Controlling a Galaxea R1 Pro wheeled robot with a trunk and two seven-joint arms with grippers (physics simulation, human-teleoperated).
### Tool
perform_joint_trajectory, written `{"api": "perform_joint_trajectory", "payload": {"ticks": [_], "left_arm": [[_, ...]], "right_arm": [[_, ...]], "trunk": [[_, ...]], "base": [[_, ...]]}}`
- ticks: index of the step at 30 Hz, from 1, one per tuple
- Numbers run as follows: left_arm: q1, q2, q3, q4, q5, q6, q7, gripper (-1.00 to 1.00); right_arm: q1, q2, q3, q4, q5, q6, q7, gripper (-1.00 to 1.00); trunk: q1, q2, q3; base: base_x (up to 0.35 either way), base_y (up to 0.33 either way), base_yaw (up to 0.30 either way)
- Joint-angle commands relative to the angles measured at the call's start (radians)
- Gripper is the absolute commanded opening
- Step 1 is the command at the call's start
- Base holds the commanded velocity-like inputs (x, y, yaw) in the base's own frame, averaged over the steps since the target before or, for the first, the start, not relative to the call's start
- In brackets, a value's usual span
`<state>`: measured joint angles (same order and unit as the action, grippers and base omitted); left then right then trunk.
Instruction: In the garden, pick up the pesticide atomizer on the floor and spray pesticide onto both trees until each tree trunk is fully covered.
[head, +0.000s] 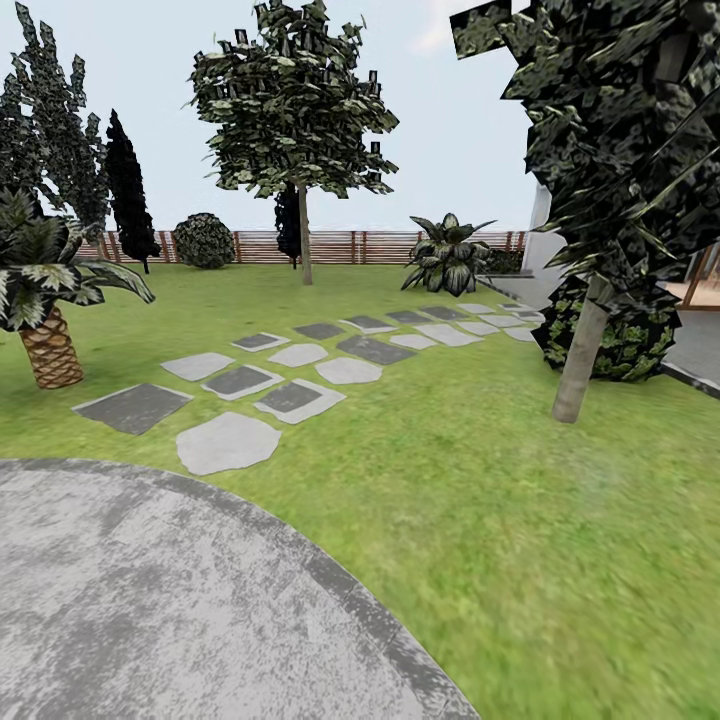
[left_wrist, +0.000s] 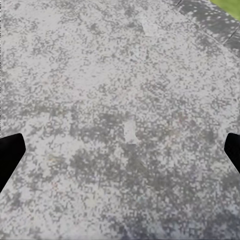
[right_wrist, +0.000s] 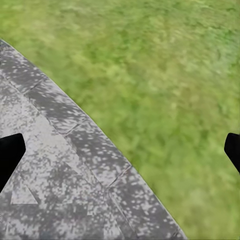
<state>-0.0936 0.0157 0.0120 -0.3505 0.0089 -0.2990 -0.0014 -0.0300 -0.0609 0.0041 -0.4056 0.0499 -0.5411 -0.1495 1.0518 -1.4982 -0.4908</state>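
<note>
Nearest the robot lies a round grey paved area (head: 150, 600), bordered by a darker curb. The left pincer (left_wrist: 120, 150) hangs over this paving, fingers wide apart, empty. The right pincer (right_wrist: 120, 150), likewise spread and empty, hangs over the curb where paving meets grass (right_wrist: 165, 65). Beyond, stepping stones (head: 300, 370) cross the lawn (head: 480, 480). One tree trunk (head: 580, 350) stands near, to the right; a second tree (head: 303, 235) stands farther, before the wooden fence (head: 350, 246). A palm (head: 48, 340) stands left.
</note>
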Motion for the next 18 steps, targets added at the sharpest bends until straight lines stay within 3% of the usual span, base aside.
{"api": "perform_joint_trajectory", "payload": {"ticks": [1, 10, 18], "left_arm": [[0.000, 0.000, 0.003, 0.001, 0.002, -0.003, 0.000, 1.00], [-0.001, 0.000, 0.026, 0.002, 0.004, -0.003, 0.000, 1.00], [-0.001, -0.002, 0.026, 0.003, 0.004, -0.003, 0.000, 1.00]], "right_arm": [[-0.001, 0.000, 0.001, 0.001, 0.005, -0.002, -0.005, 1.00], [-0.001, 0.004, 0.001, 0.002, 0.005, -0.002, -0.005, 1.00], [-0.001, 0.004, 0.001, 0.003, 0.005, -0.002, -0.005, 1.00]], "trunk": [[0.004, -0.008, -0.004], [0.038, -0.071, -0.032], [0.069, -0.127, -0.058]], "base": [[0.000, 0.000, 0.000], [0.000, 0.000, 0.017], [0.000, 0.000, 0.249]]}}
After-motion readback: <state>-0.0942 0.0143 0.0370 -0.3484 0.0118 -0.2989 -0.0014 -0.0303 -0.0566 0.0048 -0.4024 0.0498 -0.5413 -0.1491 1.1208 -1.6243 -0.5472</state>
